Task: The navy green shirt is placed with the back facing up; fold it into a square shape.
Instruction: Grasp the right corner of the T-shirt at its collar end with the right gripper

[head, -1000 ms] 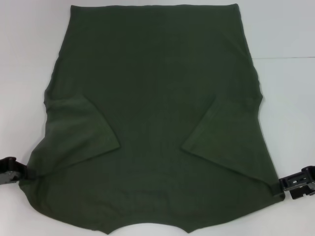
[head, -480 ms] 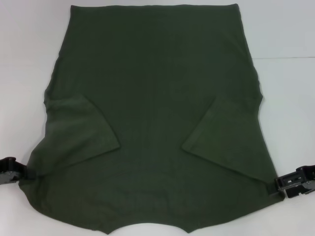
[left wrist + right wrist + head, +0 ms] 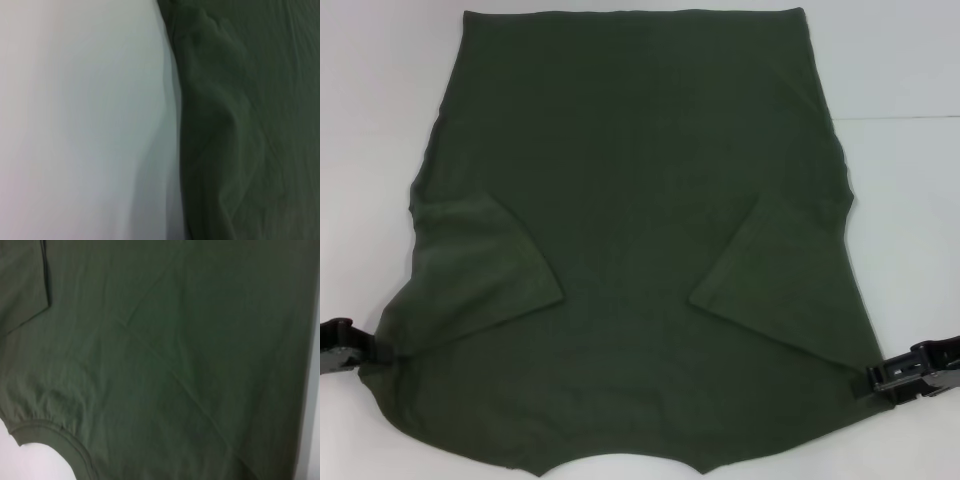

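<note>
The dark green shirt (image 3: 640, 200) lies flat on the white table, plain side up, with its hem at the far end and its neckline at the near edge. Both short sleeves are folded inward: the left sleeve (image 3: 480, 265) and the right sleeve (image 3: 770, 275). My left gripper (image 3: 360, 350) sits at the shirt's near left corner, touching the cloth edge. My right gripper (image 3: 880, 378) is at the near right corner, right against the cloth. The left wrist view shows the shirt's rumpled edge (image 3: 220, 125). In the right wrist view I see the shirt's back (image 3: 175, 350) and its ribbed collar (image 3: 55, 432).
The white table (image 3: 900, 200) shows on both sides of the shirt and past its far hem. A faint seam line (image 3: 905, 117) crosses the table at the right. The shirt's near edge is just within the head view.
My right gripper has slid slightly left at the shirt's near right corner. The left gripper and the shirt have stayed in place.
</note>
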Robot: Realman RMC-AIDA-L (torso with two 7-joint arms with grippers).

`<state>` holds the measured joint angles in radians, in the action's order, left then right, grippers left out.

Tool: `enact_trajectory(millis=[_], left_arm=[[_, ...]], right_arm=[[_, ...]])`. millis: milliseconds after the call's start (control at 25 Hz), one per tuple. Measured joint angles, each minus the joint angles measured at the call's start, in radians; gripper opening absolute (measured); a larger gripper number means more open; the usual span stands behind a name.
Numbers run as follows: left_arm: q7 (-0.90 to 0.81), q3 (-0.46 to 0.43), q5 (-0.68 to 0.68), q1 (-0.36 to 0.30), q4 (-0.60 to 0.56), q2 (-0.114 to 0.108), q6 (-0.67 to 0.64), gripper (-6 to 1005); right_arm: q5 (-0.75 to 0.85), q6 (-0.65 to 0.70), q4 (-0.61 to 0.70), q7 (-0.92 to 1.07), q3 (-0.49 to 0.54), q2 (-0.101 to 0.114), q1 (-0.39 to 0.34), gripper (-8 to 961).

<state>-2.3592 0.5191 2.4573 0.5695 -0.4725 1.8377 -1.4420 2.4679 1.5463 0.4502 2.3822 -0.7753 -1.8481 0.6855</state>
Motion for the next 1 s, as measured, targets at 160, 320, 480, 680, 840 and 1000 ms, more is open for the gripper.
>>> enact_trajectory(millis=[160,320,480,680,840,1000], left_arm=[[0.0,-0.001,0.0,0.002,0.0,0.0,-0.001,5],[0.0,-0.001,-0.001,0.003,0.0,0.0,-0.002,5],[0.0,-0.001,-0.002,0.004,0.0,0.0,-0.002,5],[0.001,-0.002,-0.002,0.004,0.0,0.0,-0.003,4],[0.001,-0.002,-0.002,0.004,0.0,0.0,-0.003,4],[0.002,-0.002,-0.002,0.002,0.0,0.0,-0.004,4]], right_arm=[[-0.009,0.005,-0.001,-0.005,0.014,-0.005,0.005,931],[-0.01,0.007,-0.001,-0.008,0.021,-0.012,0.015,930],[-0.011,0.008,-0.001,-0.008,0.022,-0.015,0.022,930],[-0.007,0.011,-0.001,-0.005,0.016,-0.012,0.024,930],[0.0,0.011,-0.001,-0.001,0.014,-0.004,0.025,931],[0.001,0.012,-0.001,0.0,0.013,0.002,0.025,931]])
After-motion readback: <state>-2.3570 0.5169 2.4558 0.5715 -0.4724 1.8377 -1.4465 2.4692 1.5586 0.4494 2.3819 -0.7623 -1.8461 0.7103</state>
